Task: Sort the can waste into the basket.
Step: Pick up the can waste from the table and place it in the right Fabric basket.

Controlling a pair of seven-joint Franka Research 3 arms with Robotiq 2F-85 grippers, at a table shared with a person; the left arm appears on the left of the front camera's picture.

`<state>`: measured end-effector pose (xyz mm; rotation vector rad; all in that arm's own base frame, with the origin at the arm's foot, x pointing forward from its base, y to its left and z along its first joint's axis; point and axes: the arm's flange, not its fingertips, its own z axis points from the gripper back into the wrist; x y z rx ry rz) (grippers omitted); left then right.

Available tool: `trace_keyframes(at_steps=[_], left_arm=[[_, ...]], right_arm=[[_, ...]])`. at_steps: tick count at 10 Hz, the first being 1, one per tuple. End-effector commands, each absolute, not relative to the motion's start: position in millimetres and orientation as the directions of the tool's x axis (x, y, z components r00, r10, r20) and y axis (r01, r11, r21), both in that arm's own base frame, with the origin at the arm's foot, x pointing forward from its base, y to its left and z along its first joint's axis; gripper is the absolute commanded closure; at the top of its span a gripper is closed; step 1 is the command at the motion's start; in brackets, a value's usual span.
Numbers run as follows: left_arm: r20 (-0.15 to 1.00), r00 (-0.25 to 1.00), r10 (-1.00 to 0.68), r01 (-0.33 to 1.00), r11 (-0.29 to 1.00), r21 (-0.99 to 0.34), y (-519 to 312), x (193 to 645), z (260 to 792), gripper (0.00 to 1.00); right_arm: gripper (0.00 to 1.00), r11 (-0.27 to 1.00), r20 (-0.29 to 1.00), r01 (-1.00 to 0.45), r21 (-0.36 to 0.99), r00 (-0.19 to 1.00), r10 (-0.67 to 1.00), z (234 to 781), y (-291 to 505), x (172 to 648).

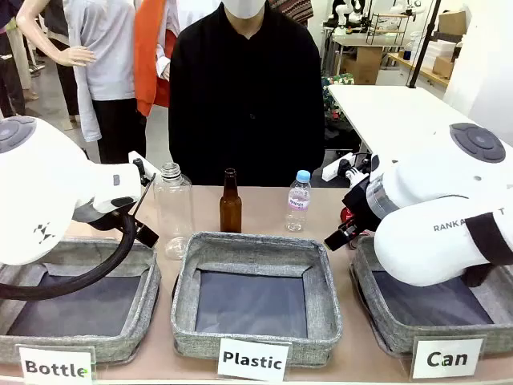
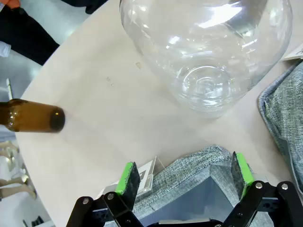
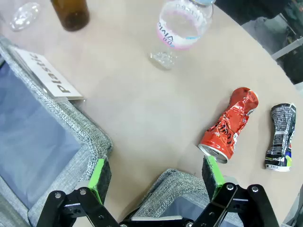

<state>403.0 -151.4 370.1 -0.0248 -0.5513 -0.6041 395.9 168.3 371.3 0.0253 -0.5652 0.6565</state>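
Right wrist view: right gripper (image 3: 155, 171) spread wide, red can (image 3: 229, 126) looks light and slick, I'd pinch its crumpled middle.

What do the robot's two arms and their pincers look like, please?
Both arms are bulky, rounded white shells with grey round joint caps; the left arm has a thick black cable, the right arm carries dark partial lettering. The left pincer and right pincer are black linkages with green pads.
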Motion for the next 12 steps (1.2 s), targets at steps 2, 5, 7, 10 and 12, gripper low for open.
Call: trace_keyframes(at_steps=[2, 5, 7, 10, 12], left_arm=[[0.499, 0.684, -0.532, 0.545, 0.827, 0.135, -151.5, 403.0, 370.2, 0.00], [0.499, 0.684, -0.532, 0.545, 0.827, 0.135, -151.5, 403.0, 370.2, 0.00], [0.499, 0.684, -0.532, 0.545, 0.827, 0.135, -151.5, 403.0, 370.2, 0.00], [0.499, 0.684, -0.532, 0.545, 0.827, 0.135, -151.5, 403.0, 370.2, 0.00], [0.499, 0.684, -0.532, 0.545, 0.827, 0.135, -151.5, 403.0, 370.2, 0.00]], right_arm=[[0.00, 0.797, 0.505, -0.584, -0.152, 0.648, 0.571, 371.3, 168.3, 396.0], [0.00, 0.797, 0.505, -0.584, -0.152, 0.648, 0.571, 371.3, 168.3, 396.0], [0.00, 0.797, 0.505, -0.584, -0.152, 0.648, 0.571, 371.3, 168.3, 396.0], [0.00, 0.797, 0.505, -0.584, -0.152, 0.648, 0.571, 371.3, 168.3, 396.0], [0.00, 0.797, 0.505, -0.584, -0.152, 0.648, 0.571, 371.3, 168.3, 396.0]])
